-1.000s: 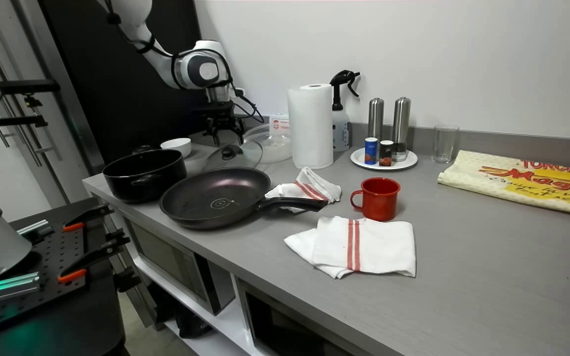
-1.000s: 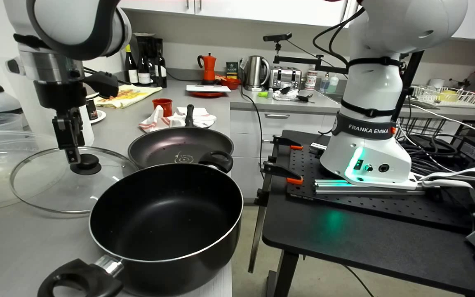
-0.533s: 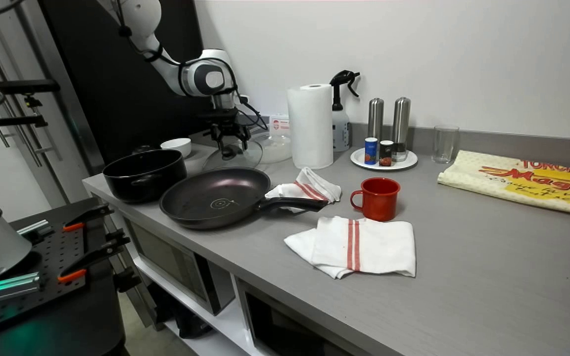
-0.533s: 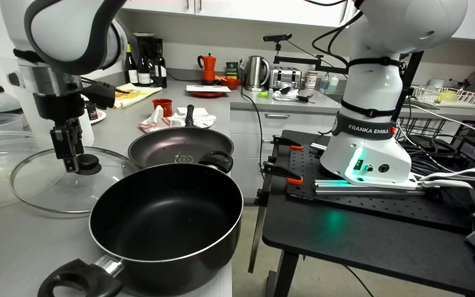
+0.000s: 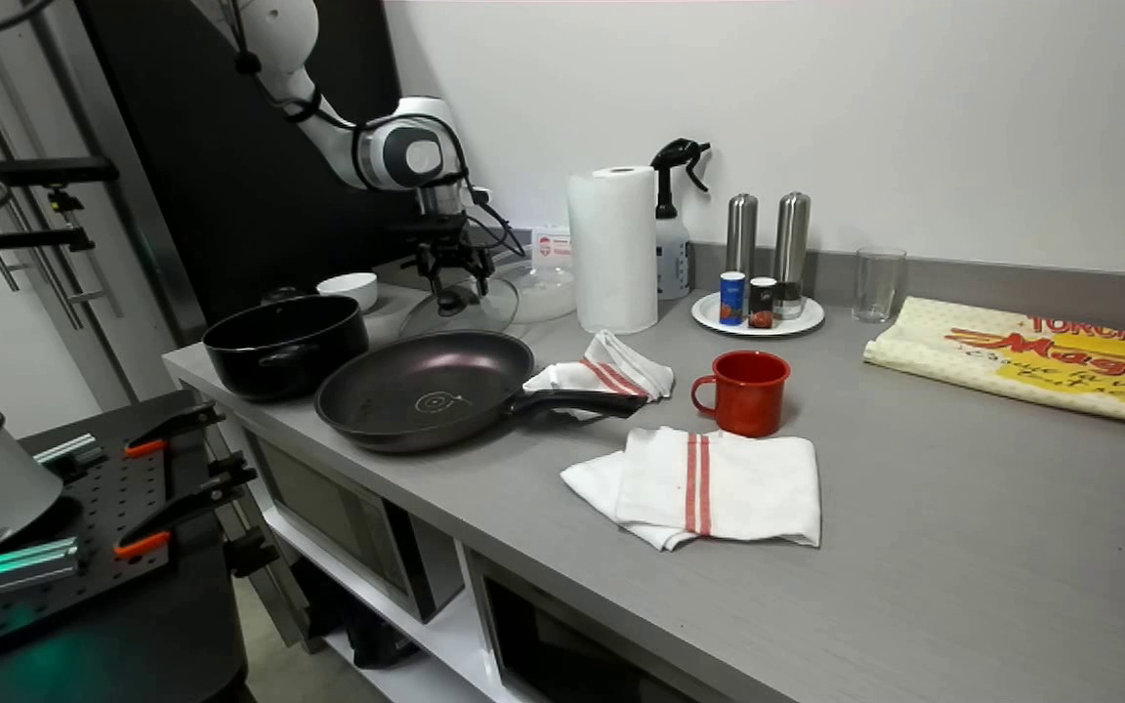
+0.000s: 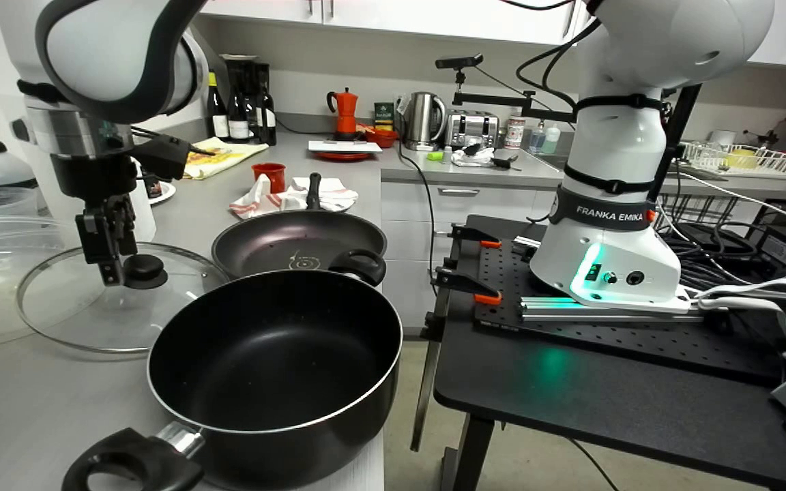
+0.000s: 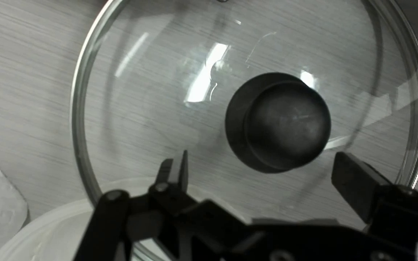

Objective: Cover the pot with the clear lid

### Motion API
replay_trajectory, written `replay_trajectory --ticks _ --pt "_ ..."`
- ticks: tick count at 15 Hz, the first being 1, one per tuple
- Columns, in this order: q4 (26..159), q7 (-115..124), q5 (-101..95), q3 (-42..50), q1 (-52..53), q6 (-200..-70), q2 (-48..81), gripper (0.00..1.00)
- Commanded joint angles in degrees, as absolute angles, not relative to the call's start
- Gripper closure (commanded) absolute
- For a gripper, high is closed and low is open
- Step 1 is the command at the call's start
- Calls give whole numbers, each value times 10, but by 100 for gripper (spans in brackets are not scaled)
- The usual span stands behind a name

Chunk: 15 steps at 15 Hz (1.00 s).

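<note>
Lowered since the frame of one second ago, the pincer (image 7: 262,173) points straight down over the clear lid (image 7: 151,108). Robot arm (image 5: 404,139) extends above the counter (image 5: 914,508), its wrist bent so that the last link is vertical. Fingers (image 7: 356,177) stand spread wide apart. Per the wrist view, the lid's black knob (image 7: 287,125) shows just ahead of them, roughly in line with the gap; contact cannot be confirmed from any view. Clear lid lies knob up beneath the pincer. Black pot (image 6: 275,361), uncovered, stands to one side, apart from the pincer, in both exterior views.
</note>
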<state>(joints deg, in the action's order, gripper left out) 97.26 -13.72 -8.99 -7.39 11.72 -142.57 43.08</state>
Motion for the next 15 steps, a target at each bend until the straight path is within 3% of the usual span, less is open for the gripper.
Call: replay_trajectory --ticks 1,13,14,15 --pt "991 -107 -99 -70 128 -1429 416 0" --pt "1036 -53 -102 -55 134 -1442 397 0" --pt "1037 -52 -102 -55 134 -1442 396 25" --pt "1038 -51 -102 -54 134 -1442 396 26"
